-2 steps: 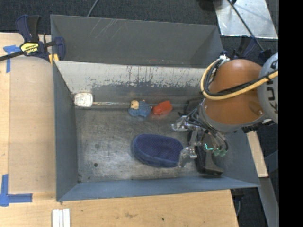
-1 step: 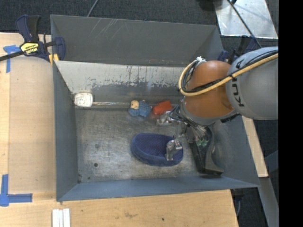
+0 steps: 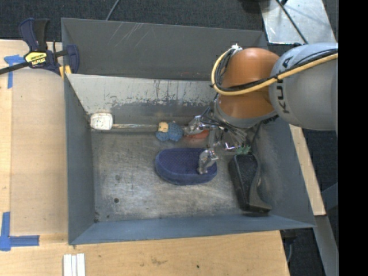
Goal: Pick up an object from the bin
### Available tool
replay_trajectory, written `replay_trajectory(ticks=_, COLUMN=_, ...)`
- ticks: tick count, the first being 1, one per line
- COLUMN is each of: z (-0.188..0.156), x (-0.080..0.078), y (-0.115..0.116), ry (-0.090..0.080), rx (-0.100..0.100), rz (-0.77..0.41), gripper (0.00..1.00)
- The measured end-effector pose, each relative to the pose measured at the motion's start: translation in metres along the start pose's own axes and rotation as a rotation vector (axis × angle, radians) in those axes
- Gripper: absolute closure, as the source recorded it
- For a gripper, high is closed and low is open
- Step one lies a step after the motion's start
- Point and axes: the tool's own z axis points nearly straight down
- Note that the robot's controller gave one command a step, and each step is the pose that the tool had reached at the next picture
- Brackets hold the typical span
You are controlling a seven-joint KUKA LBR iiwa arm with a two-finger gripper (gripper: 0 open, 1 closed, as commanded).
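Note:
My gripper (image 3: 206,160) hangs at the middle right of the bin, its metal fingertips down on the right edge of a dark blue oval pad (image 3: 183,167) lying flat on the floor. Nothing shows between the fingers. Just behind it, by the back wall, lie a small blue and tan lump (image 3: 169,131) and a reddish orange thing (image 3: 197,134), partly hidden by the gripper. A black flat case (image 3: 249,183) leans on the right wall, close beside the gripper.
A brush-like tool with a white head (image 3: 101,121) and a clear handle lies along the back wall at the left. The arm with its orange cover hangs over the bin's right rear corner.

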Motion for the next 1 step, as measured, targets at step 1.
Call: replay_trajectory(ticks=1, z=0.0009, x=0.0013, y=-0.0082, ry=0.0, rx=-0.002, rz=0.088, gripper=0.0)
